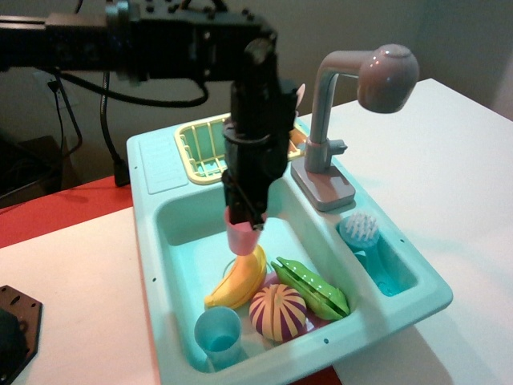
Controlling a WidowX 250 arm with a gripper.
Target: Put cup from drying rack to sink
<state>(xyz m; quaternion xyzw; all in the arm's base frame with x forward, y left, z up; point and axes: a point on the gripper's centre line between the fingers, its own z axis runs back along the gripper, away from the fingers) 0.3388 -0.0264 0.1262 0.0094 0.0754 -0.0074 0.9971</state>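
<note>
My gripper (244,218) is shut on the pink cup (243,237) and holds it upright inside the teal sink (160,241) basin, just above the tip of the yellow banana (240,281). The fingers cover the cup's upper rim. The pale yellow drying rack (202,151) sits at the sink's back edge, behind my arm, which hides its right part.
In the basin lie the banana, a green pea pod (314,289), a purple-and-yellow striped ball (278,311) and a light blue cup (217,334). A grey faucet (353,104) stands at the right. A blue brush (362,233) lies in the side compartment.
</note>
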